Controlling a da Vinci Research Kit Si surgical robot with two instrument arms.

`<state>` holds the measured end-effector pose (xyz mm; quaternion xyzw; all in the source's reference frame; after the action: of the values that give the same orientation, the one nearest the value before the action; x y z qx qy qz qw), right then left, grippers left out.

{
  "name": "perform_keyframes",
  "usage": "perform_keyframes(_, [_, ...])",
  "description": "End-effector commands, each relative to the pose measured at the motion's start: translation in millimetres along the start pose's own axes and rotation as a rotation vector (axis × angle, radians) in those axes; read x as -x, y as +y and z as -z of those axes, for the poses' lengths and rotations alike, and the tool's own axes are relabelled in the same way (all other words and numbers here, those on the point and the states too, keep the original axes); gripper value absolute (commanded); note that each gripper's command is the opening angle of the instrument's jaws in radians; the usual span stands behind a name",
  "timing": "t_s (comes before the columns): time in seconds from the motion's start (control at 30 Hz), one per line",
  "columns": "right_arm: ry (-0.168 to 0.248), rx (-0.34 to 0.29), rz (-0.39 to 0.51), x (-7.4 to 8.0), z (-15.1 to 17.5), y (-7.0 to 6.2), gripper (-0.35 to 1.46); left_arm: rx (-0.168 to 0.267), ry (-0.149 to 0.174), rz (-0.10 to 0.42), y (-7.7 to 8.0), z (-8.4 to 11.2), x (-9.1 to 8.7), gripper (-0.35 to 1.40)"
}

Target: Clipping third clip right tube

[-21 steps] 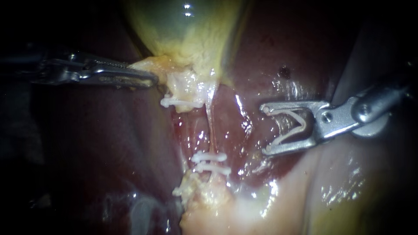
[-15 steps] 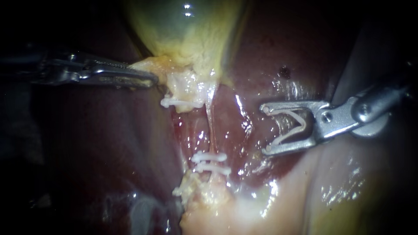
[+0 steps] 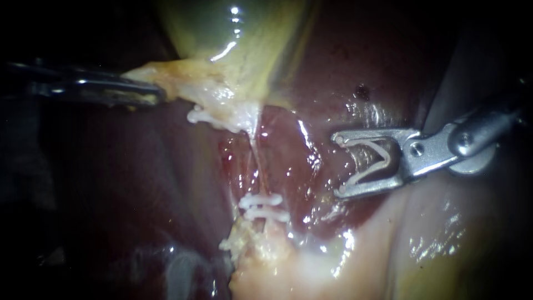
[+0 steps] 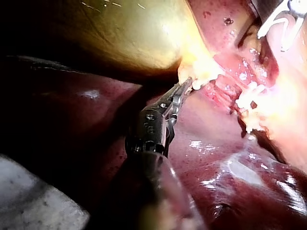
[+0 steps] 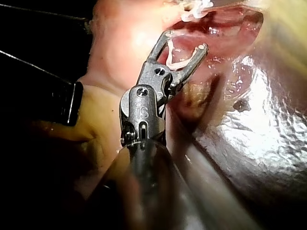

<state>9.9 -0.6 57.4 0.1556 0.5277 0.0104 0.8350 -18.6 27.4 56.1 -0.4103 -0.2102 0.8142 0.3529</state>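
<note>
Clip (image 3: 366, 161), a white open V, sits gripped between the wide-spread jaws of the right instrument (image 3: 337, 165) at centre right of the frame, clear of the thin tube (image 3: 257, 161) on the liver (image 3: 322, 72). At upper left the left instrument (image 3: 149, 93) has its jaws clamped on pale tissue (image 3: 189, 83) below the gallbladder (image 3: 244, 44). Two fixed clips (image 3: 261, 206) cross the tube lower down.

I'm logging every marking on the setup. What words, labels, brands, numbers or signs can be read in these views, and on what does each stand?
Right instrument: small engraved marks on the joint behind its tip, too small to read reliably.
Left instrument: no text visible.
Loaded clip, applied clips, gallbladder, liver: no text.
</note>
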Motion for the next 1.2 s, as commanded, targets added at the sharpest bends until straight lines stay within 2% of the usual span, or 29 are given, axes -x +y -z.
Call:
perform_keyframes(0.03, [0.000,0.000,0.000,0.0,0.0,0.0,0.50,-0.002,0.007,-0.005,0.2,0.5,-0.5,-0.35])
perform_keyframes(0.17, [0.000,0.000,-0.006,0.0,0.0,0.0,0.50,-0.003,0.016,-0.010,1.0,1.2,-1.2,-0.35])
perform_keyframes(0.47, [0.002,0.000,-0.031,-0.3,-0.7,0.1,0.50,-0.009,0.017,-0.011,1.4,0.9,-0.9,-0.35])
perform_keyframes(0.7, [0.013,-0.009,-0.131,-0.8,-3.5,0.2,0.50,-0.015,0.019,-0.012,1.6,0.0,-0.6,-0.35])
perform_keyframes(0.87, [0.022,-0.014,-0.228,-1.1,-6.2,1.0,0.50,-0.016,0.019,-0.011,1.6,-0.2,-0.7,-0.35])
perform_keyframes(1.2, [0.025,0.003,-0.321,-0.6,-11.5,3.1,0.50,-0.015,0.019,-0.011,1.7,-0.5,-0.7,-0.35])
